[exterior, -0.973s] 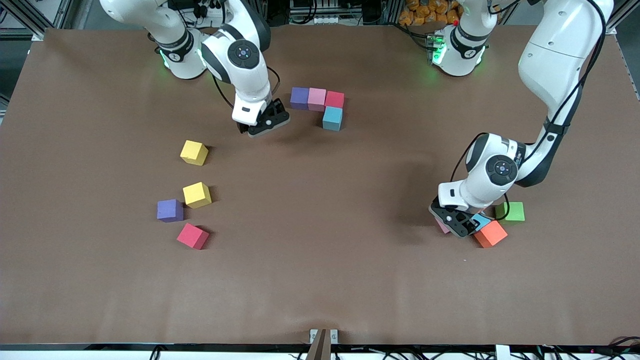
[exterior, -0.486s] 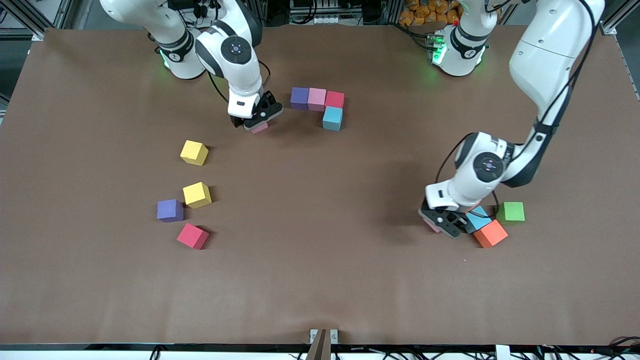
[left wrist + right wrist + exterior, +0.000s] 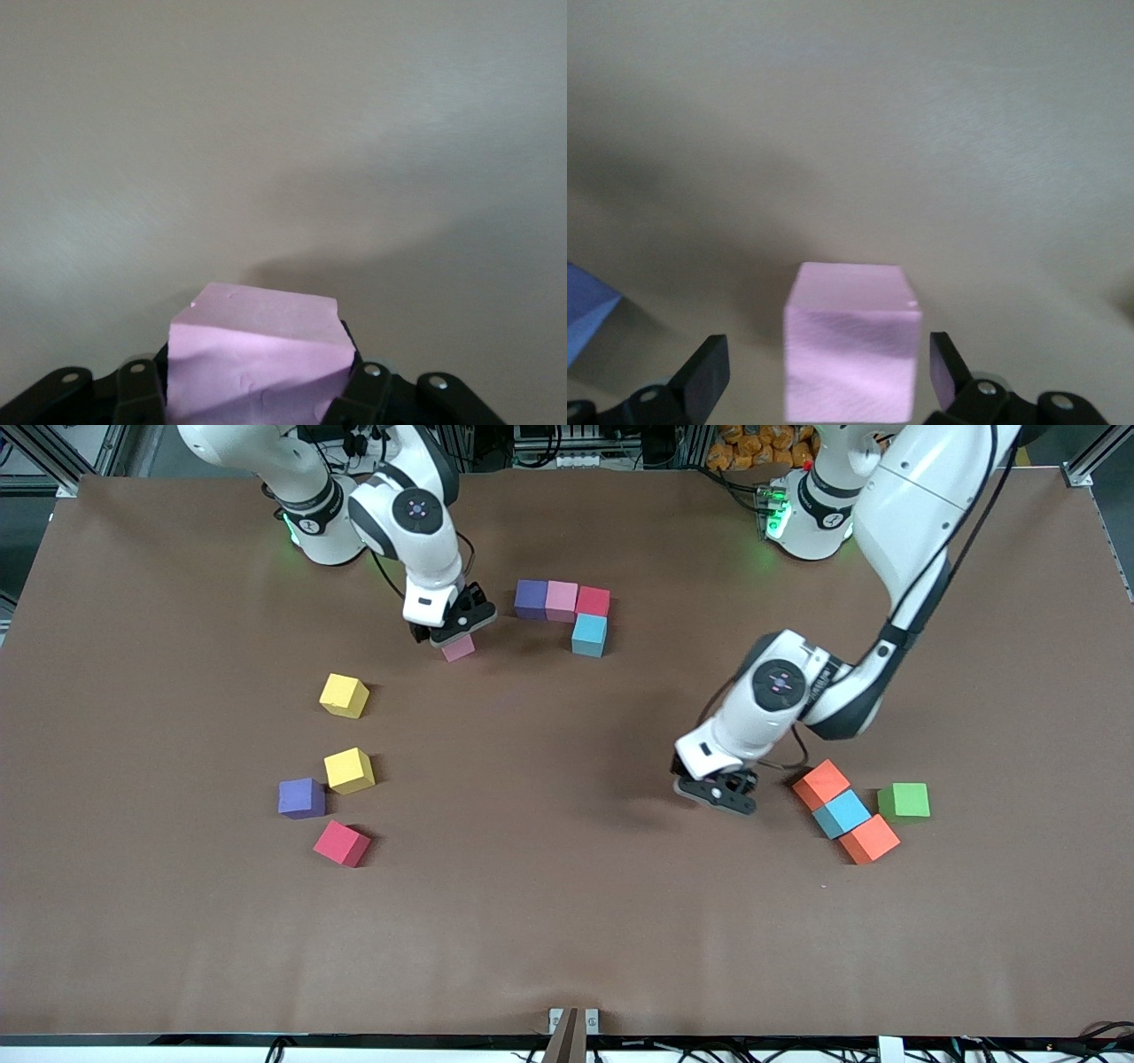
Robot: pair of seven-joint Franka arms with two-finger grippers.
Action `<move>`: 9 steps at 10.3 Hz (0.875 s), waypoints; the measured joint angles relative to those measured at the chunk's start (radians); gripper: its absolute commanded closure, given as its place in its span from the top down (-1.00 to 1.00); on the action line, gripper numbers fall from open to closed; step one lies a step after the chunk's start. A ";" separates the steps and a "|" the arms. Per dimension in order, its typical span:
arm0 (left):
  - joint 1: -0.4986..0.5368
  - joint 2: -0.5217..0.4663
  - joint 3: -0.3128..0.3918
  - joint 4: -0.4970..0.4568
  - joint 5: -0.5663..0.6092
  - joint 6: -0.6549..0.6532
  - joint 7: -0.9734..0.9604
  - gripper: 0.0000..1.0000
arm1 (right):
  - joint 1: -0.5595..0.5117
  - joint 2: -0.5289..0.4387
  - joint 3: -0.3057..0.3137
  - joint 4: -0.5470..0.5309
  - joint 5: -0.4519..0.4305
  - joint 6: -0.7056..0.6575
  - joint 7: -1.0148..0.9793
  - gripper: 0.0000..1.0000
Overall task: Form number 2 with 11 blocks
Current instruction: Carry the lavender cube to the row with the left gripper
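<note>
Left gripper [image 3: 719, 795] is up over bare desk [image 3: 567, 921], between the started 2 [image 3: 567, 611] and the orange-blue-orange trio [image 3: 842, 813]. In the left wrist view its fingers [image 3: 133, 390] are clamped narrow on a pink cube [image 3: 257, 354].

Right gripper [image 3: 454, 627] hangs over a second pink cube [image 3: 458, 648], with its fingers wide on either side and not touching. That cube sits on the desk beside the 2's purple end [image 3: 531, 598], toward the right arm's end.

The 2 so far is a purple-pink-red row with a blue cube [image 3: 588, 635] touching below the red.

We judge the cubes light, soft and matte, so slip is unlikely but a hard squeeze would dent them. Best to grip two parallel flat faces at mid-height, squarely. Green cube [image 3: 904, 800] is not wanted.
</note>
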 measured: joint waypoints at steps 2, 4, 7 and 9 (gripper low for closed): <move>-0.028 -0.014 -0.057 -0.002 0.001 -0.053 -0.252 -0.77 | 0.029 0.024 0.001 -0.008 0.000 0.044 0.038 1.00; -0.082 -0.015 -0.090 -0.005 0.002 -0.109 -0.460 -0.77 | 0.028 0.033 -0.002 -0.015 0.000 0.065 0.038 1.00; -0.173 -0.015 -0.105 -0.015 0.002 -0.126 -0.618 -0.77 | 0.027 0.033 -0.003 -0.015 -0.001 0.066 0.037 1.00; -0.224 -0.014 -0.105 -0.036 0.002 -0.127 -0.653 -0.77 | 0.023 0.032 -0.003 -0.015 -0.001 0.066 0.021 1.00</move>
